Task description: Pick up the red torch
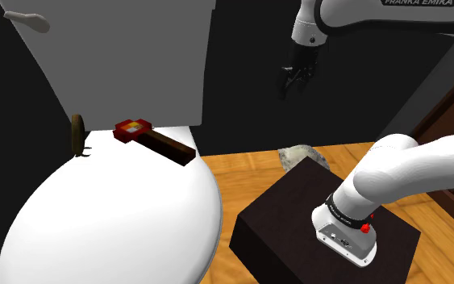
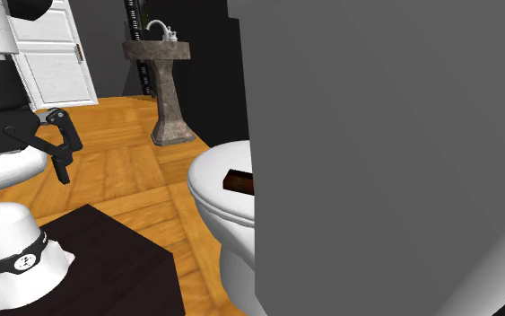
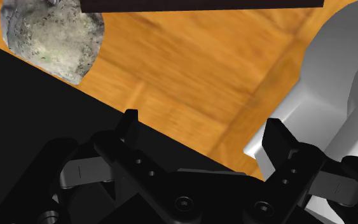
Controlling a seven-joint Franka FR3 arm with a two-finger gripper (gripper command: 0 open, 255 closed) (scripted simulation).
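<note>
Wood flooring (image 1: 249,165) lies below your gripper (image 1: 292,85), which hangs high with its 2 fingers (image 3: 130,124) apart and empty, well apart from the red torch (image 1: 154,141) lying flat at the back of the white toilet lid (image 1: 120,226) by the tank (image 1: 136,56), where 1 small brown object (image 1: 77,133) near its head may crowd you.

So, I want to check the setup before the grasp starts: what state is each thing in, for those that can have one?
toilet lid, down, closed.
red torch, lying flat on the toilet lid near the tank, not held.
pincer, open, empty, up in the air apart from the red torch.
white door, looks shut.
</note>
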